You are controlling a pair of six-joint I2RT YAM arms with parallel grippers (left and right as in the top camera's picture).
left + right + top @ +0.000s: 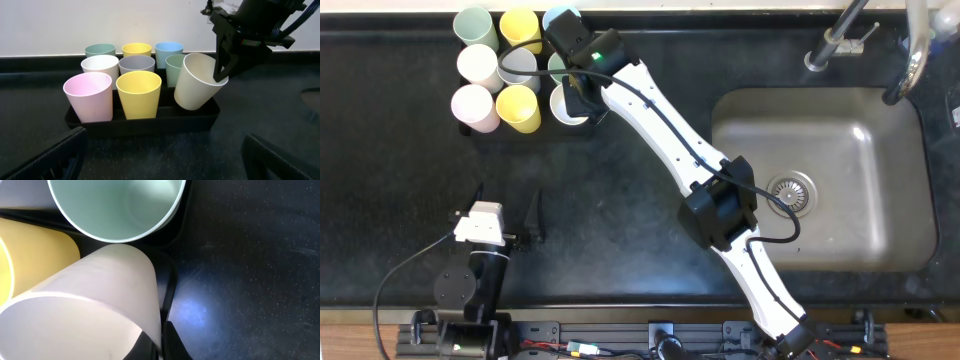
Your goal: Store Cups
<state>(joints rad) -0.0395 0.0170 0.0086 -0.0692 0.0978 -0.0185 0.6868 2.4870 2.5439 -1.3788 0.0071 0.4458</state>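
A: Black counter [640, 240], top view: left gripper [506, 208] low, fingers apart.
B: Left wrist view: right gripper [222, 70] clamped on white cup [197, 82] rim; cup tilted in tray [150, 126] corner.
A: Right wrist view: white cup just beside green cup [120, 205].

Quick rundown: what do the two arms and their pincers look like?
Right arm: white links, black joints, black cables, green light by the black right pincer. Left arm: black, white wrist block, dark left pincer.
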